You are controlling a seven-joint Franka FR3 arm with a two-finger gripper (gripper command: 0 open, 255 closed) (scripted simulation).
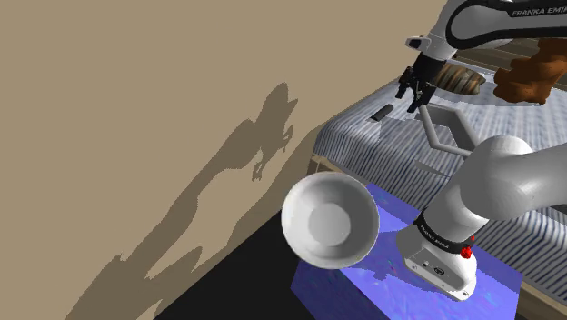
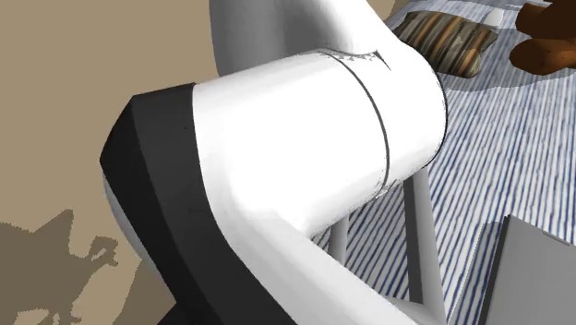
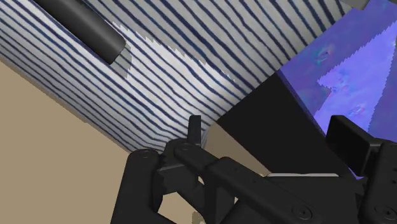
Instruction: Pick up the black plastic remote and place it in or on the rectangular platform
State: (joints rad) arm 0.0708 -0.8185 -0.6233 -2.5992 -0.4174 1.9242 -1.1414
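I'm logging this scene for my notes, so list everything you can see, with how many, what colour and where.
remote: one, black, lying on the bed cover near the bed's edge.
rectangular platform: one, grey, on the bed to the shoulder view's right of the remote.
pillow: one, brown striped, farther back on the bed.
brown object: one, to the shoulder view's right of the pillow.
bed cover: one, white with blue stripes.
stand: one, blue-purple box, under the arm's base.
arm: one, white with dark joints.
gripper: one, black, open, above the bed between remote and platform.
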